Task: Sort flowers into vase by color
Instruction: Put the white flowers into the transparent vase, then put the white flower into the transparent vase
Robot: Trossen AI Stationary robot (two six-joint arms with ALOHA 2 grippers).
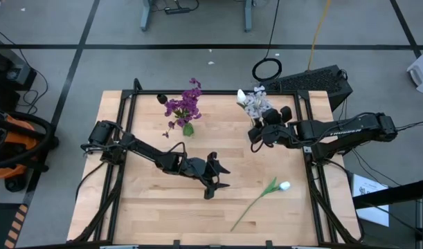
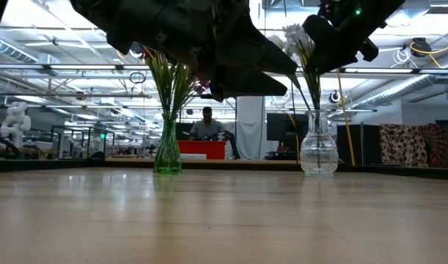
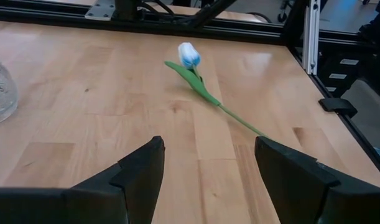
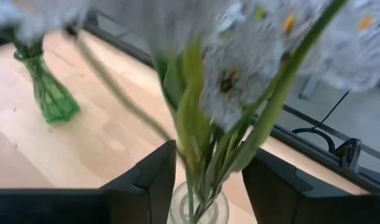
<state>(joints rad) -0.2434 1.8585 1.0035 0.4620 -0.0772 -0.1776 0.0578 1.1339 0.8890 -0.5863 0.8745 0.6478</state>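
Robotics lab or workshop in a large industrial hall. Wooden tabletop (image 1: 156, 194) bolted inside a black metal frame (image 1: 315, 173), standing on a grey floor marked with dark tape lines (image 1: 79, 55). Loose cables (image 1: 266, 69) trailing across that floor. Beyond the tabletop, high ceiling with exposed pipes and strip lights (image 2: 70, 70), a person seated behind a red desk (image 2: 202, 149), monitors, and a white humanoid robot (image 2: 17, 121) at far left.

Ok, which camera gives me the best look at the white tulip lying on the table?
The left wrist view: the tulip lies beyond the open left gripper fingers. The high view shows it small; the others miss it.
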